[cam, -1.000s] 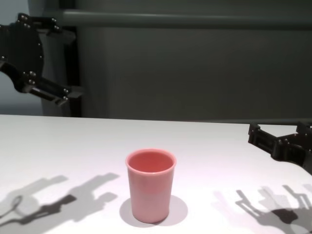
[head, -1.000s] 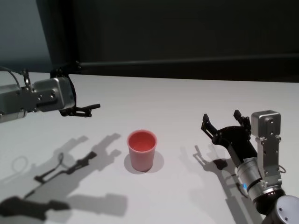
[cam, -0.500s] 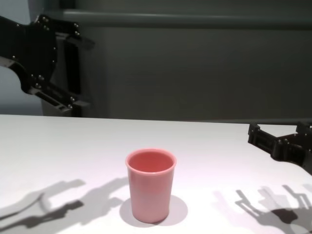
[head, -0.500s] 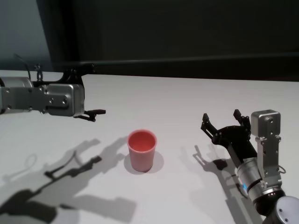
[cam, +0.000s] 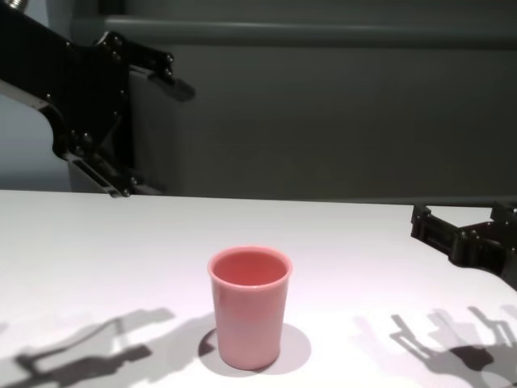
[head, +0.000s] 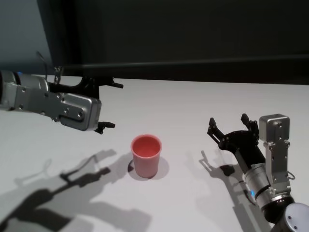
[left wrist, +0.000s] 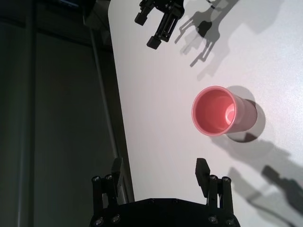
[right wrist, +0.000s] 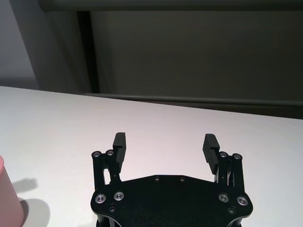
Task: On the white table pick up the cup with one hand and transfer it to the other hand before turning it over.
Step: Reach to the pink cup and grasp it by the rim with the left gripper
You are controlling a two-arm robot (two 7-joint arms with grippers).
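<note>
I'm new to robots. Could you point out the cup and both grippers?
cup (head: 146, 162): head view, outer wall.
left gripper (left wrist: 159, 171): left wrist view, gap between fingertips.
right gripper (right wrist: 165, 142): right wrist view, gap between fingertips.

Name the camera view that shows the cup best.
Chest view: the cup stands upright, whole and close on the white table. Head view shows it smaller from above; left wrist looks into its mouth; right wrist catches only an edge.
</note>
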